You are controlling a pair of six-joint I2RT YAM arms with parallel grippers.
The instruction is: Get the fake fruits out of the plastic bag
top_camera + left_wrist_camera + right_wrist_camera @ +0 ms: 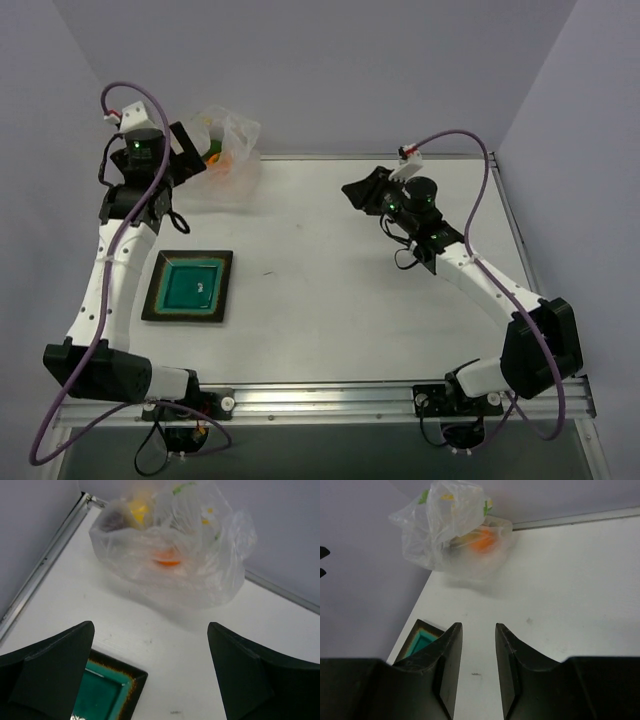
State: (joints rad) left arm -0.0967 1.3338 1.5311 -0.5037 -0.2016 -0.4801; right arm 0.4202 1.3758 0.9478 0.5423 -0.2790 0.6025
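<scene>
The plastic bag (232, 152) lies crumpled at the table's far left corner, with the fake fruits inside it. Through the film I make out an orange fruit (167, 559), a yellow one (138, 511) and a dark one (115, 521). My left gripper (190, 150) hovers just short of the bag with its jaws wide open and nothing between them (150, 630). My right gripper (350, 190) hangs over the middle of the table, facing the bag (452, 530) from a distance. Its jaws stand a narrow gap apart and hold nothing (478, 626).
A green square tray with a dark rim (190, 285) sits on the left side of the table, nearer than the bag. Its corner shows under my left fingers (131, 680). Grey walls close in behind the bag and along the left edge.
</scene>
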